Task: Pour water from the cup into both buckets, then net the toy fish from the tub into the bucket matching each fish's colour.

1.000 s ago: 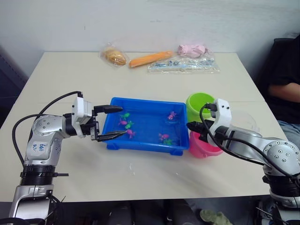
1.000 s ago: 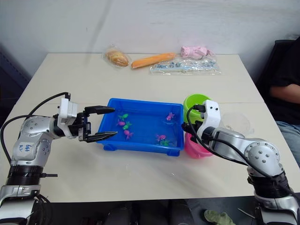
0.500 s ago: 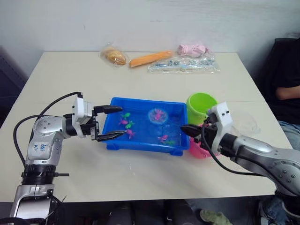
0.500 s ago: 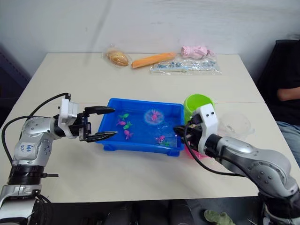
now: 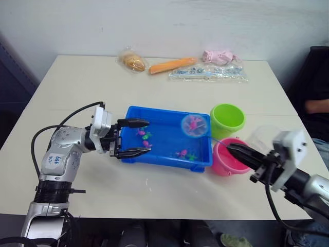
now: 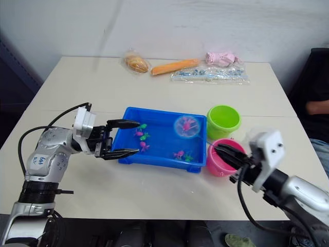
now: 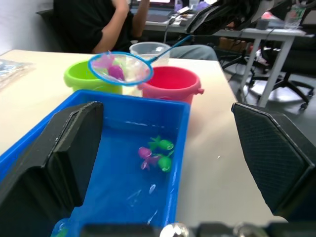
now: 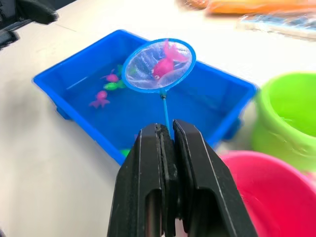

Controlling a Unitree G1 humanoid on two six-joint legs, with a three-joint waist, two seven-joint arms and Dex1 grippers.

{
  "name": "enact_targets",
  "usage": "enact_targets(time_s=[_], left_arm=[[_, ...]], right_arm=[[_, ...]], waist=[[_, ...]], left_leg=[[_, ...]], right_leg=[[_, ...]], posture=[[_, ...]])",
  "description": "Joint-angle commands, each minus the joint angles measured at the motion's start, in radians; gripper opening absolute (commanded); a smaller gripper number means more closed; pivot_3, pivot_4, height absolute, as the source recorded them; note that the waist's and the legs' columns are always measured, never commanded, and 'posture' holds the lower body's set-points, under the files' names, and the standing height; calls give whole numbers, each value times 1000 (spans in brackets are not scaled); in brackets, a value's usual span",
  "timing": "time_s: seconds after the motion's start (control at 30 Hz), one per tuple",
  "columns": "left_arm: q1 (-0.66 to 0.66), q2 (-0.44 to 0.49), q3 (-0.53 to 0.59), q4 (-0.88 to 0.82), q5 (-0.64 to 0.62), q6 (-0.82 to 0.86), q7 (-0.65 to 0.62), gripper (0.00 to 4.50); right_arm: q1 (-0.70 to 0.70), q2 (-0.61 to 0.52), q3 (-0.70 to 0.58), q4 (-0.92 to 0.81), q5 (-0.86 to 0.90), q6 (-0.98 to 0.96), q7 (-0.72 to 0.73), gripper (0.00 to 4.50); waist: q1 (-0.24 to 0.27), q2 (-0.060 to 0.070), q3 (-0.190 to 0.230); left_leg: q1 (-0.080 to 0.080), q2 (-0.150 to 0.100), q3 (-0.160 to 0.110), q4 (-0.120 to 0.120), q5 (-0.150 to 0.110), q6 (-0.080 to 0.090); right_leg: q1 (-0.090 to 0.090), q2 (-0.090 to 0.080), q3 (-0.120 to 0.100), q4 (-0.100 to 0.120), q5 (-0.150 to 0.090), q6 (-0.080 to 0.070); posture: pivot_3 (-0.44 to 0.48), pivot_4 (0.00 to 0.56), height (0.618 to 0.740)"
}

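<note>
Blue tub (image 5: 134, 112) at table centre: left gripper (image 5: 131, 138) at its 9 o'clock wall, fingers wide, empty. Net (image 5: 195, 125) with pink fish (image 8: 163, 66) held above tub; right gripper (image 8: 168, 148) clamps handle. Advice: carry level toward pink bucket (image 5: 230, 156), 4 o'clock, skirting green bucket (image 5: 226, 118). Clear cup (image 5: 264, 138) adjoins.

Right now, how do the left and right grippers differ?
The left gripper is open and empty, fingers straddling the tub's near end; the right gripper is shut on the net's handle. The left sits at the tub; the right hangs over the pink bucket. Both have black fingers.
</note>
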Motion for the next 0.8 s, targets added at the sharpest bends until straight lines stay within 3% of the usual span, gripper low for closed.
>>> enact_targets(time_s=[0.03,0.27,0.4,0.63,0.8], left_arm=[[-19,-18,-15,-30,-24,7,-14,4467],[-73,-62,-46,13,-12,-6,-39,4467],[-95,-80,-58,23,-5,-8,-37,4467],[-95,-90,-62,10,-9,4,-30,4467],[-95,-87,-66,1,0,3,-23,4467]], right_arm=[[93,65,-108,-71,-51,-108,59,0],[305,180,-218,-77,-126,-207,134,0],[396,220,-208,-46,-271,-303,217,0],[421,312,-120,128,-591,-611,291,0],[407,311,-93,254,-772,-836,317,0]], waist=[[1,0,0],[1,1,-1],[-1,2,-1],[-1,3,-1],[-2,4,-2]], left_leg=[[1,0,0,0,0,0],[4,0,0,0,1,-1],[5,0,0,0,1,-1],[5,0,0,0,1,-1],[5,0,0,0,1,-1]], right_leg=[[1,0,0,0,0,0],[3,2,2,1,0,0],[3,3,3,1,0,0],[3,3,3,1,0,-1],[3,3,3,2,0,-1]], posture=[[0,150,740],[0,150,740],[0,150,740],[0,150,740],[0,150,740]])
